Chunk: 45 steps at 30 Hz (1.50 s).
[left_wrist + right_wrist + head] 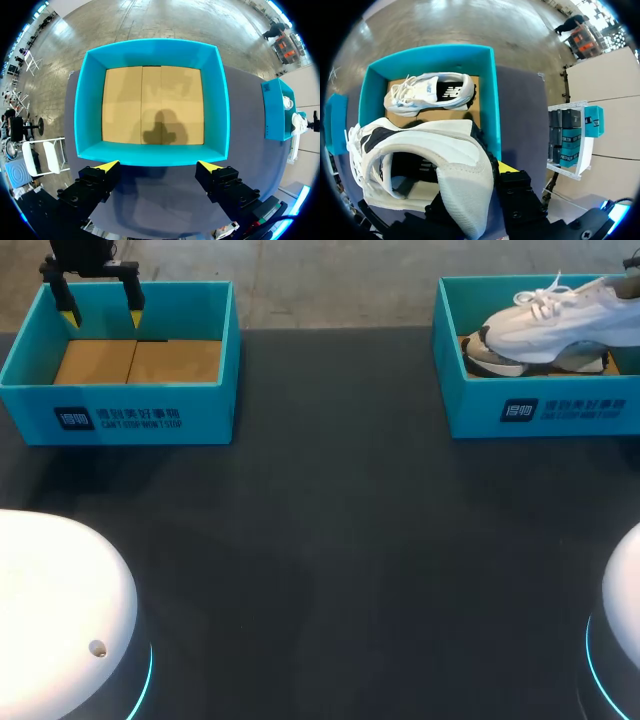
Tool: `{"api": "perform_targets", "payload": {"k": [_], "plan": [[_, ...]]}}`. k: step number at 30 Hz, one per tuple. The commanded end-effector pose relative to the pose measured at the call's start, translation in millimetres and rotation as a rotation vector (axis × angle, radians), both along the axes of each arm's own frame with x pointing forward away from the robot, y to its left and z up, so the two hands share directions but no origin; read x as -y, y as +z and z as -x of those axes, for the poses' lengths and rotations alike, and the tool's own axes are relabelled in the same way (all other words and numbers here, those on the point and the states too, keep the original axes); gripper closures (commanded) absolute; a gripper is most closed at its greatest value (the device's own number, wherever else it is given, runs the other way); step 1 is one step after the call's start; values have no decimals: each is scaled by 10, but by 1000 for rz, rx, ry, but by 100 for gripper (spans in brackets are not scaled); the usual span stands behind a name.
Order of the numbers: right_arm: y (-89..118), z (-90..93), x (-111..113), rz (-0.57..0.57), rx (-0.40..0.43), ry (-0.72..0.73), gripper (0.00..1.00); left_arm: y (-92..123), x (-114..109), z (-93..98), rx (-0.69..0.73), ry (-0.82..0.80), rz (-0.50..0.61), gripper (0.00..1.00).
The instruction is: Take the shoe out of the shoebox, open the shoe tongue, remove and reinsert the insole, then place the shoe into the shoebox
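Note:
A white shoe (560, 318) hangs tilted over the right teal shoebox (540, 410), toe towards the table's middle. My right gripper (482, 175) is shut on the shoe's heel collar (465, 195), and one yellow tip shows beside the heel. Under it a second white shoe (430, 91) stands upright on the box's cardboard floor. Only a dark bit of that gripper shows at the head view's right edge. My left gripper (100, 300) hangs open and empty over the back wall of the left shoebox (120, 405).
The left shoebox (150, 50) holds nothing but its cardboard floor. Dark tabletop (330, 540) lies between and in front of the two boxes. The white arm bases (60, 600) stand at the near corners.

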State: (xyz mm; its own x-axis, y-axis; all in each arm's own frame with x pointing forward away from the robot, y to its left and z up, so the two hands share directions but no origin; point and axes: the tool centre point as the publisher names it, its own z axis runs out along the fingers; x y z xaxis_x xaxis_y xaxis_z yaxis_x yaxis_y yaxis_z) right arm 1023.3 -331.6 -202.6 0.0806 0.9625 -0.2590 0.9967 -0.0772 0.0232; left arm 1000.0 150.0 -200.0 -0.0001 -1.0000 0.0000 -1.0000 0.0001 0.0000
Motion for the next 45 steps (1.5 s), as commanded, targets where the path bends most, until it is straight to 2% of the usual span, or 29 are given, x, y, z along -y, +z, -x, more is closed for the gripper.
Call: {"api": "perform_targets", "payload": {"k": [1,4,12,18,23,28,35,45], "plan": [[166,138,-16,-5,5,-17,100,0,0,0,0,0,0,0],[259,201,-38,-1,7,-33,100,0,0,0,0,0,0,0],[427,506,-225,-22,1,-81,100,0,0,0,0,0,0,0],[637,625,-294,-27,29,-105,100,0,0,0,0,0,0,0],[674,742,-386,-13,16,-112,100,0,0,0,0,0,0,0],[718,956,-494,-34,10,-124,100,0,0,0,0,0,0,0],[748,1363,-849,-74,45,-141,100,0,0,0,0,0,0,0],[471,1727,-1509,-84,84,-144,100,0,0,0,0,0,0,0]]}}
